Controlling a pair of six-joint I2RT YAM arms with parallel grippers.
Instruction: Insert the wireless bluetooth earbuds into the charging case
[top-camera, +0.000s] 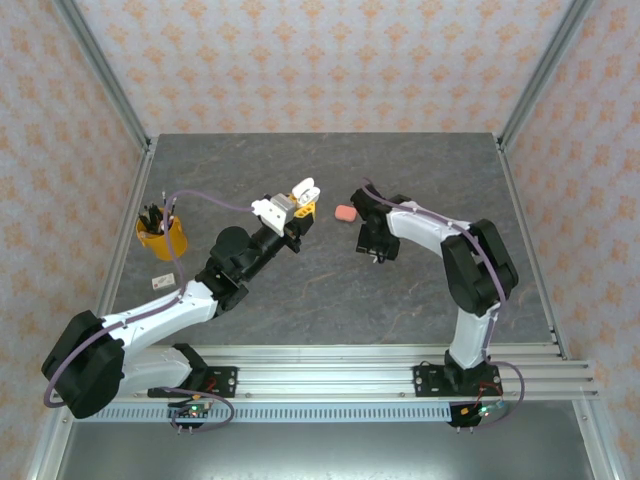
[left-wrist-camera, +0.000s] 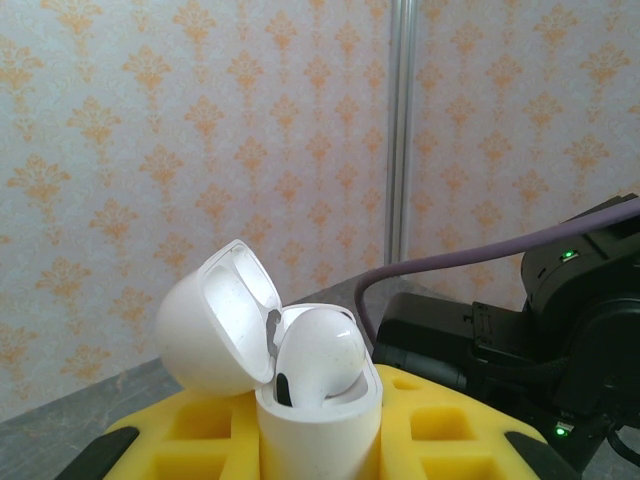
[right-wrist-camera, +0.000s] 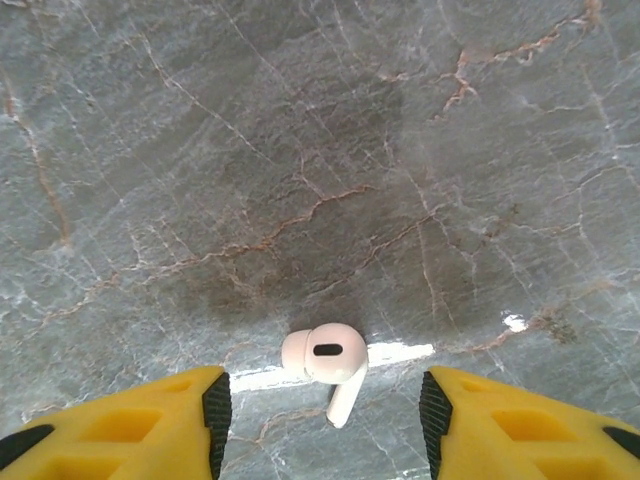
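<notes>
My left gripper (top-camera: 298, 205) is raised above the table's middle and shut on the white charging case (left-wrist-camera: 320, 425). The case's lid (left-wrist-camera: 215, 330) is flipped open to the left. One white earbud (left-wrist-camera: 318, 355) sits in the case, its rounded head standing above the rim. On the grey stone table lies a second white earbud (right-wrist-camera: 328, 360), stem pointing toward the camera. My right gripper (right-wrist-camera: 325, 410) hangs just above it, open, with a yellow finger on either side and not touching it. From the top view the right gripper (top-camera: 378, 250) points down, right of the case (top-camera: 305, 190).
A small salmon-pink object (top-camera: 345, 213) lies on the table between the two grippers. A yellow cup (top-camera: 162, 237) holding dark tools stands at the left edge, with a small white tag (top-camera: 162, 281) in front of it. Patterned walls and metal posts enclose the table.
</notes>
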